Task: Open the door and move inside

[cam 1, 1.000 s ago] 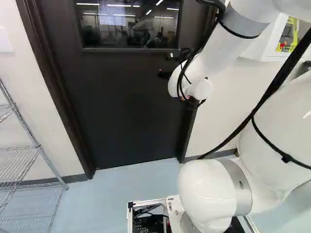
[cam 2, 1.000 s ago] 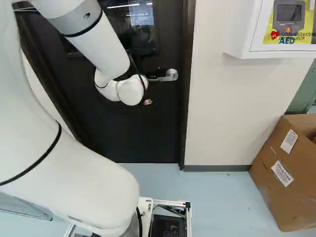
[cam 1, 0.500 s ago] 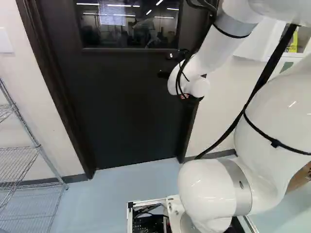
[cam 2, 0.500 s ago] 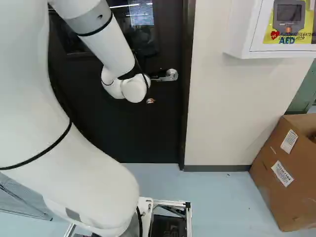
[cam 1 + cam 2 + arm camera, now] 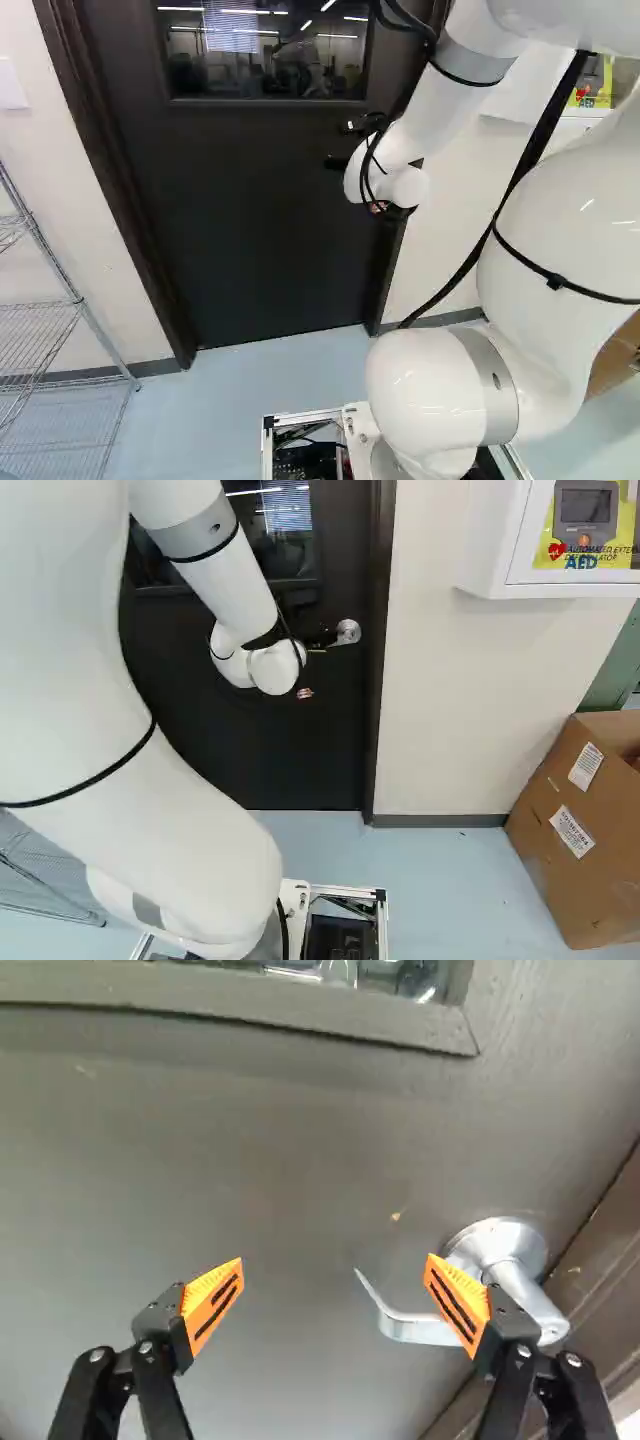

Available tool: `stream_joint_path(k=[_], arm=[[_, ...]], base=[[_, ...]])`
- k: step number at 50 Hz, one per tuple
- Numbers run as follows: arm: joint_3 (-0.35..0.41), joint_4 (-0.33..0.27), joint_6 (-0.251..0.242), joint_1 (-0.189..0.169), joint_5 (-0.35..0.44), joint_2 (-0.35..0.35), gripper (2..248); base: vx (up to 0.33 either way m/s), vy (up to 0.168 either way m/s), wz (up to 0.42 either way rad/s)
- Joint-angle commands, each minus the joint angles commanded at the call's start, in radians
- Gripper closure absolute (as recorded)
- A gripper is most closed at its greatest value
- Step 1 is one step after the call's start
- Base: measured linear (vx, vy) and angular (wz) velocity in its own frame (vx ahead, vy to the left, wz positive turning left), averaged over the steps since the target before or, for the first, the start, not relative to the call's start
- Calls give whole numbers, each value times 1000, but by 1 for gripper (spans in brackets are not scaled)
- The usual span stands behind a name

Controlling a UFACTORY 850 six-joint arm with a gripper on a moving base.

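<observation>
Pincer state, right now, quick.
Pincer: open, fingers wide apart, holding nothing; one finger stands in front of the door handle in the wrist view, no grip on it.

the white arm reaches ahead, bent, its two fingers spread wide apart.

Dark brown door, silver handle, orange pads striped black, pale blue floor
</observation>
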Motion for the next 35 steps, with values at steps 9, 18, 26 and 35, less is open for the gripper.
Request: stream_joint_path(k=[9,18,26,35], arm=[[4,0,0,0,0,-17,3],[5,0,0,0,0,-37,3],[-6,0,0,-2,0,-68,3],[-22,0,0,-5,0,-104,3]], base=[[0,0,0],[0,0,0],[0,0,0],[-2,0,1]])
